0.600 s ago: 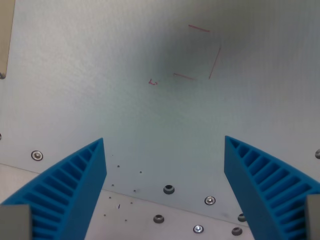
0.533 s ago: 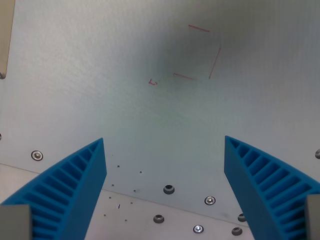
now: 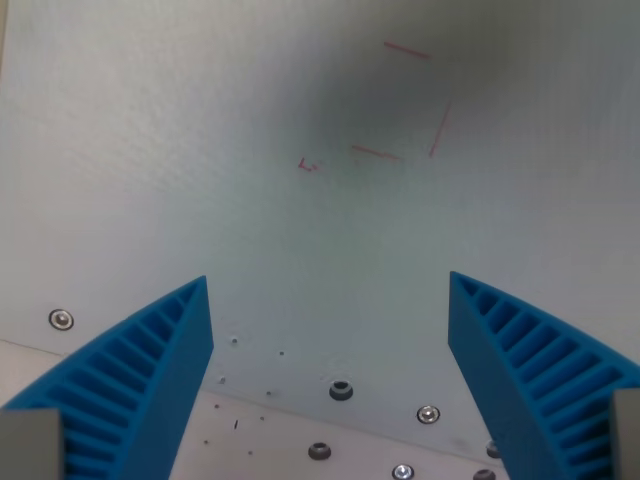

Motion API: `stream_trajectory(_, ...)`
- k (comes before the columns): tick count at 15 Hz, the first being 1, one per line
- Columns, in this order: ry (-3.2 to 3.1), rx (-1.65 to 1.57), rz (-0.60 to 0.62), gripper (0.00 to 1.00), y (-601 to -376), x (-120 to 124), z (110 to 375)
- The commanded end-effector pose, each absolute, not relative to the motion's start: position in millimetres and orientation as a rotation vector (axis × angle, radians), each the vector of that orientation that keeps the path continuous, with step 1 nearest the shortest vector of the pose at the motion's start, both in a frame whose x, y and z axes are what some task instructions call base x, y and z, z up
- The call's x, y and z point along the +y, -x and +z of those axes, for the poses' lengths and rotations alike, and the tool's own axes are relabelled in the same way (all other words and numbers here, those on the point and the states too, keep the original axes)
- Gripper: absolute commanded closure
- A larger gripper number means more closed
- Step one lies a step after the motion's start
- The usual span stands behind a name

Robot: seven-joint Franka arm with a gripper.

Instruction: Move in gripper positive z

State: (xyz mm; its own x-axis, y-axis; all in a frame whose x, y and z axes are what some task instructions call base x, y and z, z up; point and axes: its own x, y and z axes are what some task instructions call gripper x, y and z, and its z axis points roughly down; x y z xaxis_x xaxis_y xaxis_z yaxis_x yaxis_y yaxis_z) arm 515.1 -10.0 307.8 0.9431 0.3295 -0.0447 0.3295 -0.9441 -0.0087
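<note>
My gripper (image 3: 330, 290) is open, with nothing between its two blue ribbed fingers. One finger (image 3: 150, 370) rises from the wrist view's lower left, the other (image 3: 520, 370) from the lower right. Below them lies a pale grey-green plate (image 3: 200, 150). Thin red pen lines (image 3: 415, 100) forming a partial square are drawn on it near the top middle, with a small red mark (image 3: 308, 164) to their left.
Several screws and holes sit near the plate's lower edge: one screw (image 3: 61, 319) at the left, a hole (image 3: 341, 389) between the fingers, another screw (image 3: 428, 413) beside it. A lighter strip (image 3: 260, 440) runs along the bottom.
The whole scene has spread outward: screws slid toward the bottom and sides, the red lines look slightly larger, and the beige edge at the left has left the view. The camera has moved closer to the plate.
</note>
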Motion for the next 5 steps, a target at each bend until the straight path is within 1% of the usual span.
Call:
stream_trajectory(1, 3.101, -0.525, 0.005, 0.0, -511, -10, 296)
stream_trajectory(5, 3.101, -0.525, 0.005, 0.0, -511, -10, 276)
